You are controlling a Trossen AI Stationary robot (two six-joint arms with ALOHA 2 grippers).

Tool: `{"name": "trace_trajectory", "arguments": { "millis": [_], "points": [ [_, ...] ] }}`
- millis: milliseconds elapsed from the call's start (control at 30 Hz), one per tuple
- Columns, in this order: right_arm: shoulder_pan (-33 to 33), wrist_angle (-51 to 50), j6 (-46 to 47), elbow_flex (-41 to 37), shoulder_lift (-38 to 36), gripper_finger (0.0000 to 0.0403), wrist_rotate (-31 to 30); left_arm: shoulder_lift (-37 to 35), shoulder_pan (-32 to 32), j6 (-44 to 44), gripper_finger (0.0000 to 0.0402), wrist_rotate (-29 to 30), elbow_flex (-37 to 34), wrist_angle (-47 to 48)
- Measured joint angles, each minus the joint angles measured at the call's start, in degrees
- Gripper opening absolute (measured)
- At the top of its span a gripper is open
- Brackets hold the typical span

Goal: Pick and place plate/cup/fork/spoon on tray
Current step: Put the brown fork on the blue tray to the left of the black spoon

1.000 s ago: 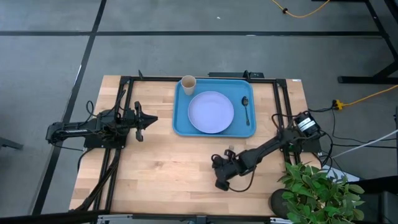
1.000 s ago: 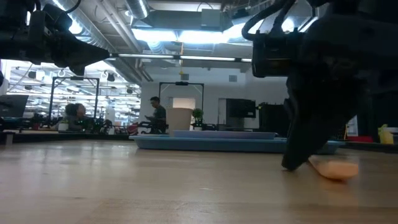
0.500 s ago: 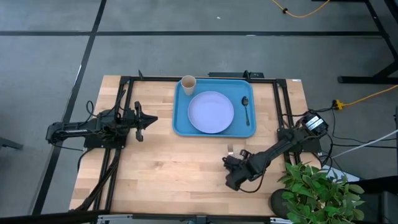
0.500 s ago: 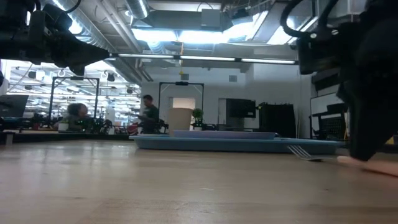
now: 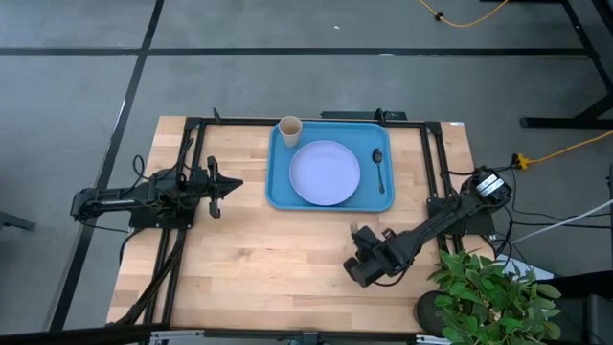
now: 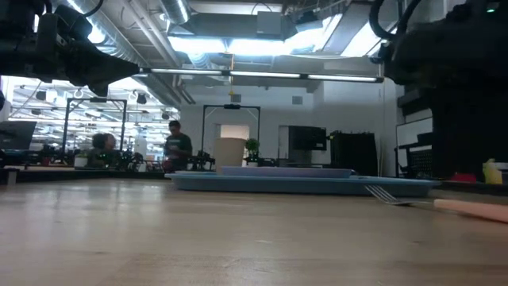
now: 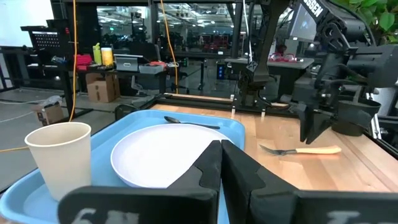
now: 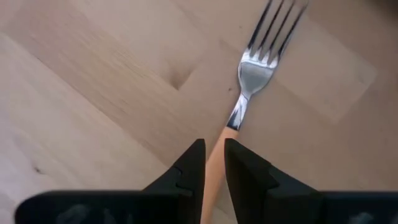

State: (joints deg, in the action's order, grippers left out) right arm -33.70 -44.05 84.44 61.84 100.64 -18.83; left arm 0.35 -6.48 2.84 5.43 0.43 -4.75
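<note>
Fork (image 8: 244, 93) lies on my table (image 5: 259, 259); I see the right claw (image 8: 211, 163) open above its orange handle, left claw (image 7: 221, 163) pressed together near the tray (image 5: 275, 182).

Floor (image 5: 77, 86): grey, crossed by dark lines | table (image 5: 249, 268): pale wood planks | plant (image 5: 493, 297): seen at one table corner | ceiling lights (image 6: 238, 46): bright strips overhead | person (image 6: 176, 151): seen standing far off | boxes (image 7: 99, 87): stacked on floor
</note>
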Motion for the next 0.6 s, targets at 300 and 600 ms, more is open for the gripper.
{"name": "trace_trajectory", "arguments": {
  "millis": [300,600],
  "points": [
    [0.6,-0.8,3.6,-0.3,0.0,0.0065,-0.7,0.0,0.0,0.0,0.0022,0.0,0.0,0.0],
    [0.7,-0.5,7.1,-0.3,3.0,0.0065,0.0,0.0,0.0,0.0,0.0030,0.0,0.0,0.0]
  ]
}}
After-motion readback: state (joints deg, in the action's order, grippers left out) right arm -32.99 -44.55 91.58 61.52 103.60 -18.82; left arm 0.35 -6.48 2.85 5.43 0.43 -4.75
